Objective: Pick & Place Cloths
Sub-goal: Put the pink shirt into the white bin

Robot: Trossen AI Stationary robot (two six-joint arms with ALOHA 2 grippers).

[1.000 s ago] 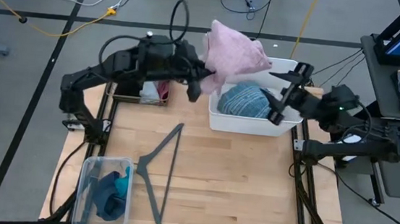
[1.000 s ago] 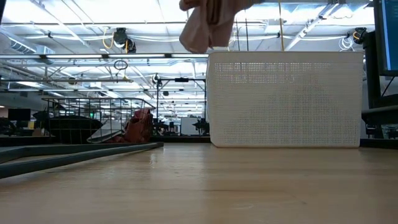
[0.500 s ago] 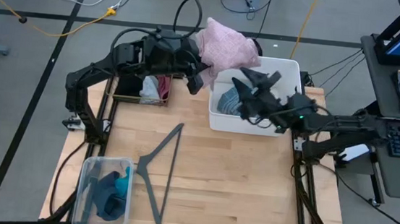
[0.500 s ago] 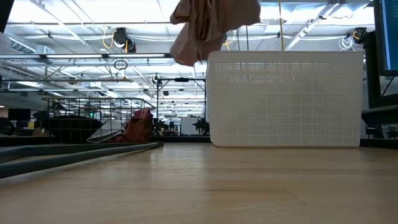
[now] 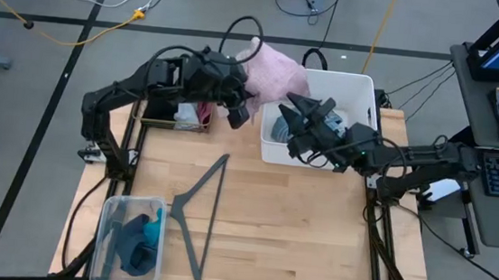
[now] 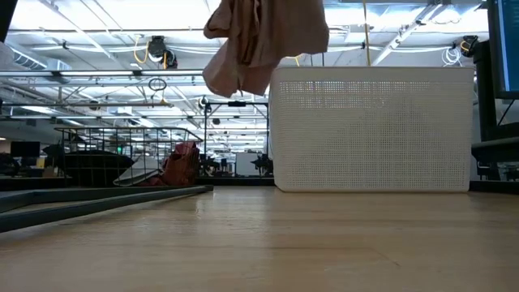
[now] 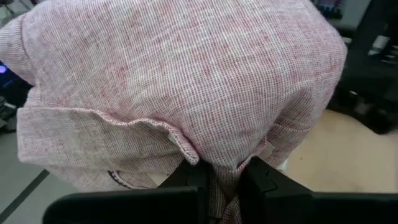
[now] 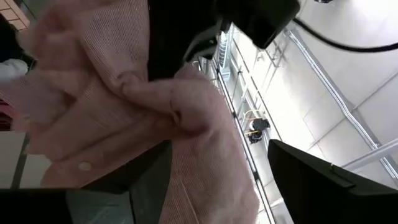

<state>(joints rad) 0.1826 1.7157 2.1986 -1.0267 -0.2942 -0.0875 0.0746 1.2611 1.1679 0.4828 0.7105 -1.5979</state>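
Pink shirt (image 5: pixel 272 69) held in the air above the far edge of the table, between the black wire basket (image 5: pixel 163 114) and the white bin (image 5: pixel 363 85), bunched and hanging down; in the low view it dangles (image 6: pixel 259 40) level with the top of the bin's perforated front wall, just off its left corner. Left gripper (image 5: pixel 240 97) has it: in the left wrist view the two dark fingers (image 7: pixel 186 180) are closed together on a pinch of the pink weave (image 7: pixel 186 81), with a folded hem showing just above them. Right gripper (image 5: pixel 299 117) reaches over the white bin from the right side, close beside the shirt; its jaws stand wide apart and hold nothing, and the right wrist view looks up between the spread fingers (image 8: pixel 311 180) at the shirt's folds (image 8: pixel 186 118) and the left arm's dark body above. A blue striped cloth (image 5: pixel 279 129) lies inside the white bin, mostly hidden under the right arm. In the wire basket at the far left, a maroon piece (image 5: pixel 204 112) and a pale piece beside it. Near the front left corner of the table, a clear tub (image 5: pixel 108 227) with dark blue and teal cloths (image 5: pixel 138 239) inside. Grey clothes hanger (image 5: pixel 196 210) lies flat on the bare wood (image 5: pixel 296 226) between the tub and the bin, touching neither
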